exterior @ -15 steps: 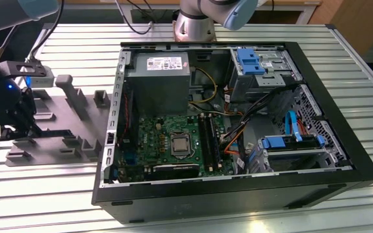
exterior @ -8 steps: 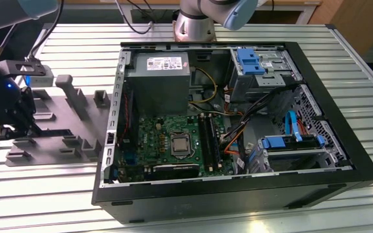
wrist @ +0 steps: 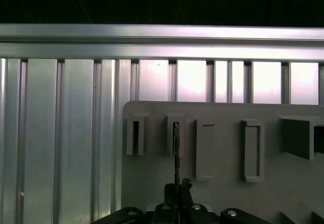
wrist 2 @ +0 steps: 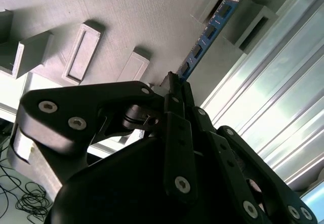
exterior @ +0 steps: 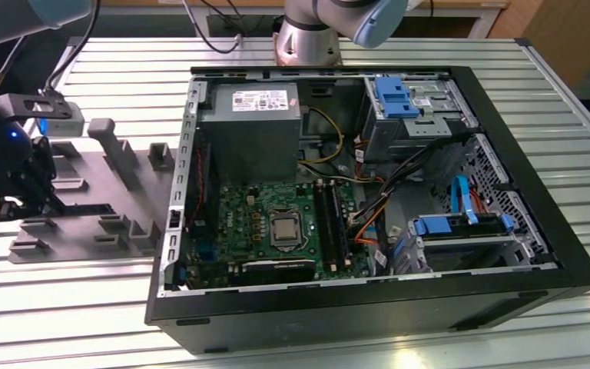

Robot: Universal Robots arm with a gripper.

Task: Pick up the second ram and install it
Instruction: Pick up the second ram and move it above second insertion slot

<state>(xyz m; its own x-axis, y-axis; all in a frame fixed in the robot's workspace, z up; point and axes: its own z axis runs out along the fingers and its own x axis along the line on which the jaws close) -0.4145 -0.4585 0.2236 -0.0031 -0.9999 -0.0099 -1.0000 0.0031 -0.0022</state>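
Note:
The second ram (wrist 2: pixel 210 29) is a thin blue circuit-board stick with dark chips. It runs from my fingertips to a slotted block of the grey holder plate (wrist 2: pixel 126 16). My gripper (wrist 2: pixel 174 80) is shut on its near end. In the first wrist view the second ram (wrist: pixel 175 150) shows edge-on, rising from the gripper (wrist: pixel 177 187) to a narrow slot in the holder plate (wrist: pixel 228 193). In the exterior view my gripper (exterior: pixel 13 201) hangs over the holder plate (exterior: pixel 80 223), at the exterior view's left, well away from the open computer case (exterior: pixel 377 307).
Inside the case lie the motherboard (exterior: pixel 243 223) with its memory slots (exterior: pixel 331 219), a grey power supply (exterior: pixel 254 123), cables and blue drive-bay clips (exterior: pixel 392 96). Upright grey blocks (exterior: pixel 120 161) stand on the holder plate. The ribbed metal table (exterior: pixel 70 307) carries everything.

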